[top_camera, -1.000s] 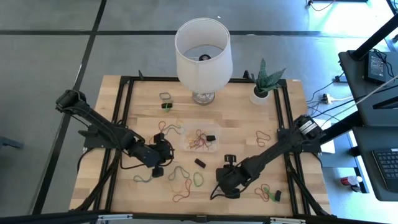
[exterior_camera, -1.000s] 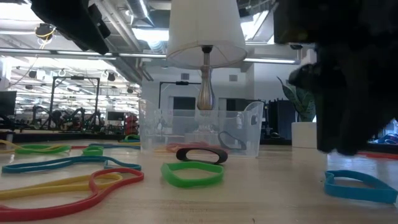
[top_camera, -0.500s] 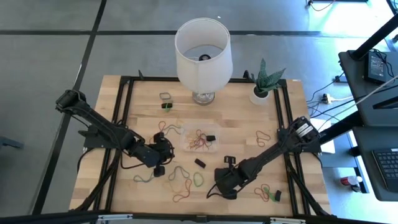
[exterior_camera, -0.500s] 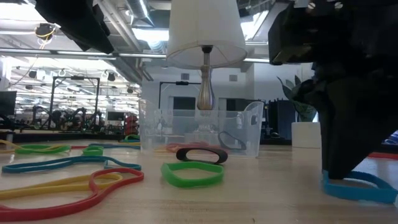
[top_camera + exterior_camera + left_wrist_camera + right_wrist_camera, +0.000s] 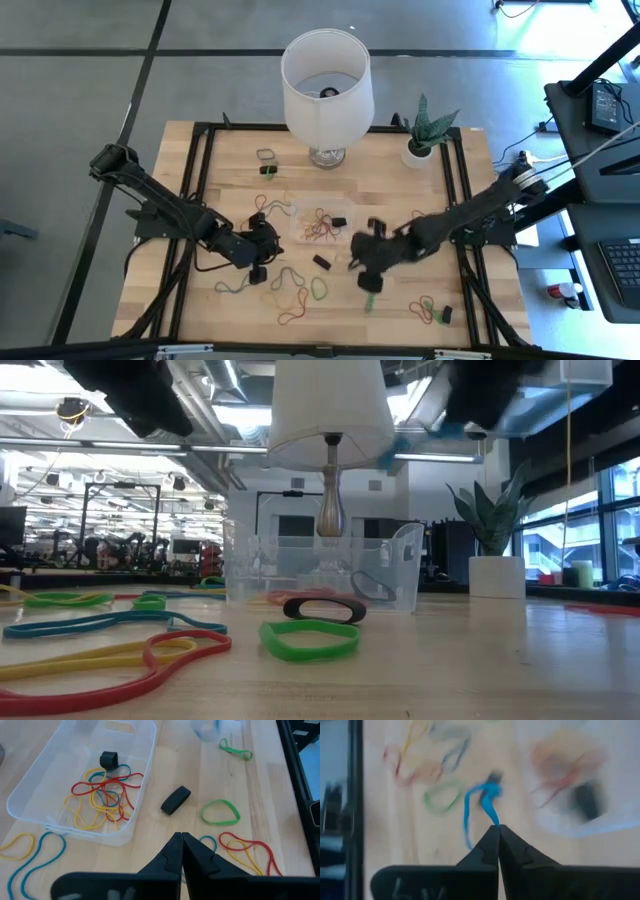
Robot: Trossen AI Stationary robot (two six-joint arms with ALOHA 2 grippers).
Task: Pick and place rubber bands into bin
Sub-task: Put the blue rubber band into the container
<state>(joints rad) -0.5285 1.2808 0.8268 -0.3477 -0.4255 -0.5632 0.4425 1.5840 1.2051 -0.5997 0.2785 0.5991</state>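
Table [image 5: 440, 215] w/ lamp [image 5: 327, 80] at 12 o'clock, plant pot [image 5: 418, 152] at 1. Clear bin [image 5: 320, 224] sits mid-table, a tangle of red, yellow & blue bands plus a black one inside. Right claw [image 5: 368, 262] hangs at the bin's 4 o'clock, off the table, clenched on a blue rubber band [image 5: 482, 802] dangling from its tips. Left claw [image 5: 262, 250] at the bin's 8 o'clock, pinched closed, nothing in it. Loose rubber bands [image 5: 300, 290] lie scattered at 6 o'clock.

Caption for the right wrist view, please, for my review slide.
Right end effector shut on a blue rubber band, lifted above the table, with the clear bin nearby.
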